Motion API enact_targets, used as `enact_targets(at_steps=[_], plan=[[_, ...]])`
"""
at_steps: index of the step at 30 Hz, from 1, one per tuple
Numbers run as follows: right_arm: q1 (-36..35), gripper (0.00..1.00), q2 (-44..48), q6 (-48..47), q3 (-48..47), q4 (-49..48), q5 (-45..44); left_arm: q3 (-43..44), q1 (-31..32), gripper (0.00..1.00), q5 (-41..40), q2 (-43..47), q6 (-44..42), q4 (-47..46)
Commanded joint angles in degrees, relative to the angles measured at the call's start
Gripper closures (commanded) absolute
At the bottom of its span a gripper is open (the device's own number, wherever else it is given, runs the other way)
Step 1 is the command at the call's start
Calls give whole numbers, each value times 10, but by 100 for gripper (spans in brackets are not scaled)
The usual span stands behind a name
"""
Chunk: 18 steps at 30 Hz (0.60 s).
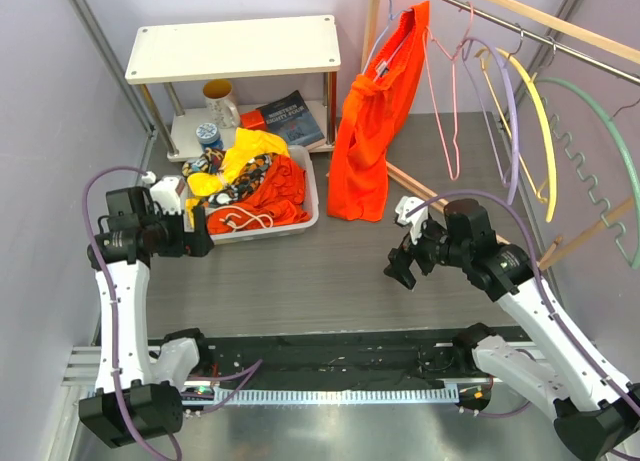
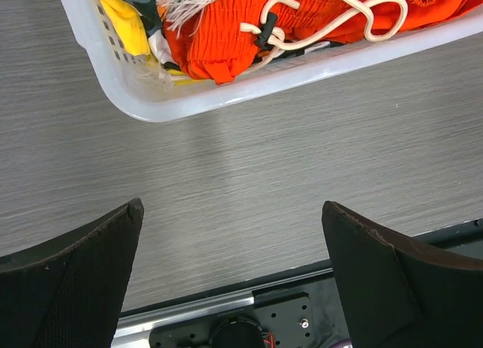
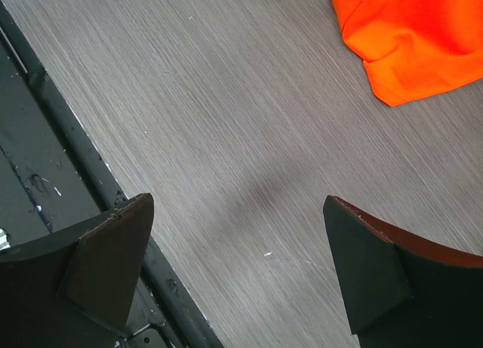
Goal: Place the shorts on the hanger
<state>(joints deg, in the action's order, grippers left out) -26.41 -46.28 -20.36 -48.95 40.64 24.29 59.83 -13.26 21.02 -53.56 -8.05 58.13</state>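
Note:
The yellow shorts (image 1: 243,149) lie crumpled at the back of a white basket (image 1: 312,196), among a patterned cloth and an orange garment (image 1: 270,196). The pale pink hanger (image 1: 451,173) hangs from the rail at the back right, beside an orange garment on another hanger (image 1: 375,121). My left gripper (image 1: 198,224) is open just left of the basket's near corner, nothing between its fingers. In the left wrist view that gripper (image 2: 232,206) hovers over bare table in front of the basket rim (image 2: 226,99). My right gripper (image 1: 405,259) is open and empty over the mid-table, seen as (image 3: 238,203) in its own view.
A lilac hanger (image 1: 510,111), a yellow hanger (image 1: 538,131) and a green one (image 1: 600,151) hang further right on the rail. A white two-tier shelf (image 1: 235,46) with a mug (image 1: 220,101) and a book (image 1: 292,118) stands behind the basket. The hanging orange hem (image 3: 411,38) reaches close to the table.

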Motion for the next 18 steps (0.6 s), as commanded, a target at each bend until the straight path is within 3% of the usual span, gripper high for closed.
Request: enact_targets(at_steps=[1, 6, 13, 18], plan=[[0, 0, -11, -6, -10, -17, 0, 30, -3, 0, 10, -25, -19, -14], [0, 0, -34, 1, -24, -25, 5, 139, -3, 0, 2, -113, -24, -28], [0, 0, -60, 9, -47, -32, 8, 310, -3, 1, 30, -281, 62, -64], [0, 0, -72, 9, -56, -34, 5, 379, 7, 5, 73, -374, 74, -89]])
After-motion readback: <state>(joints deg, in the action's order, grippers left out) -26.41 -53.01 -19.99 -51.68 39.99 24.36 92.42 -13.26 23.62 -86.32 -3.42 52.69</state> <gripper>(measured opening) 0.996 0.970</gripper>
